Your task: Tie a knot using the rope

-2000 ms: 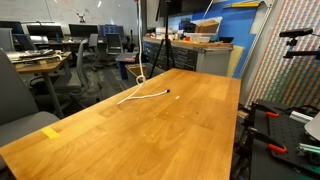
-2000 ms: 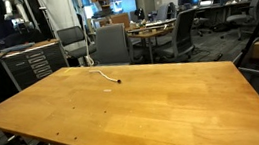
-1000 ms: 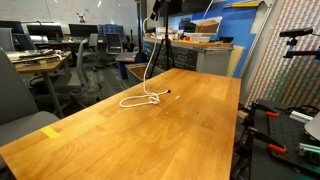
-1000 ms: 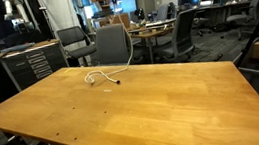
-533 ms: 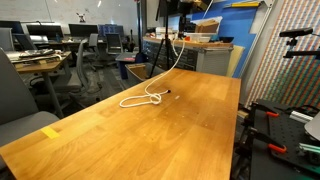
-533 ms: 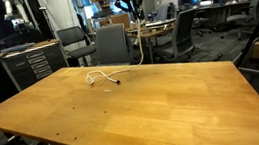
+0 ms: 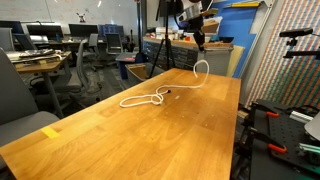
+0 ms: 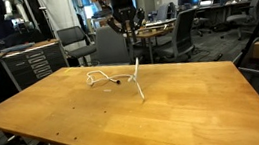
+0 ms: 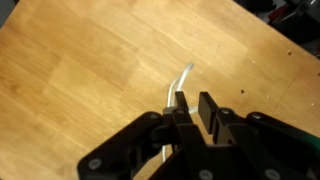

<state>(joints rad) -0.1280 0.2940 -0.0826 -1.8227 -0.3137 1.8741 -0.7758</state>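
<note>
The white rope (image 7: pixel 146 98) lies in a loose loop on the far part of the wooden table (image 7: pixel 150 140). One length arcs up into the air toward my gripper (image 7: pixel 199 42). In both exterior views the rope's raised top sits a little below my fingertips, apart from them. The raised strand also shows under my gripper (image 8: pixel 124 28). In the wrist view my jaws (image 9: pixel 190 105) stand a narrow gap apart with wood showing between them. The rope (image 9: pixel 180 80) runs beside the left finger, not between the jaws.
A yellow tape strip (image 7: pixel 50 131) lies near the table's near corner. Office chairs (image 8: pixel 113 44) and desks stand beyond the far edge. Black and red equipment (image 7: pixel 275 125) stands next to the table's long side.
My gripper carried the rope's end down and across above the table. The strand that hung straight from it now sags in an arc below the fingertips.
</note>
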